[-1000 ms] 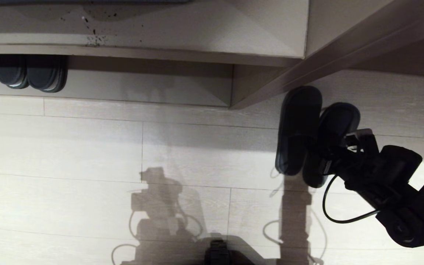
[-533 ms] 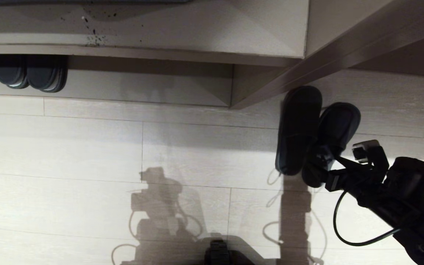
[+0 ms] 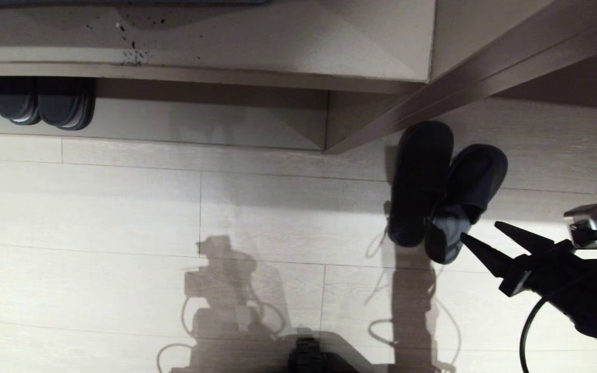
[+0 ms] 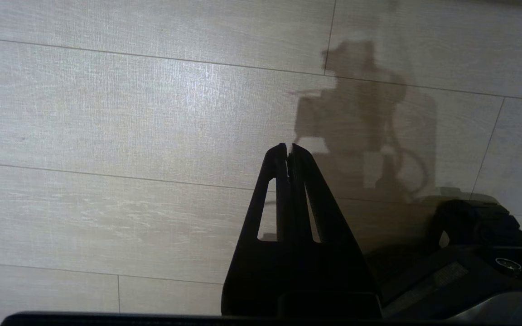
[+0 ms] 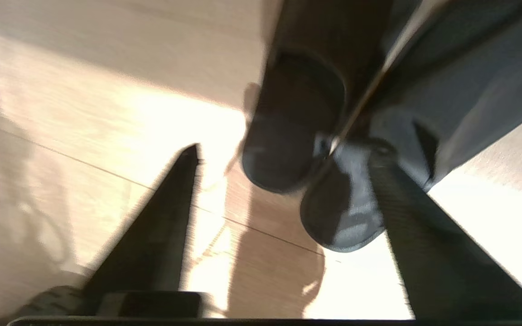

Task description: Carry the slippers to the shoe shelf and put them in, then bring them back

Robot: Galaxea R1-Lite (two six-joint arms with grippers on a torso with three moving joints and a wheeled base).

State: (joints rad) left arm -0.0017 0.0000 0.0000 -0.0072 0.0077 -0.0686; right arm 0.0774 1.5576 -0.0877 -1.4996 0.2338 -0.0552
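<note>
The slippers (image 3: 422, 181) lie side by side on the pale floor, just right of the shoe shelf (image 3: 200, 122); the right one is angled against its mate. In the right wrist view their heels (image 5: 347, 213) sit just ahead of the fingers. My right gripper (image 3: 480, 230) hovers close behind those heels, open and empty, its tips pointing at them. My left gripper (image 4: 288, 147) hangs shut over bare floor with nothing in it.
Another dark pair of slippers (image 3: 42, 101) sits at the shelf's far left. An upright divider (image 3: 329, 122) ends the compartment, and a slanted board edge (image 3: 485, 67) overhangs the slippers' toes. A dark part of my base (image 3: 306, 358) shows at the bottom edge.
My right gripper has let go of the slippers and pulled back toward the lower right, jaws apart. The slippers stay on the floor in the same spot.
</note>
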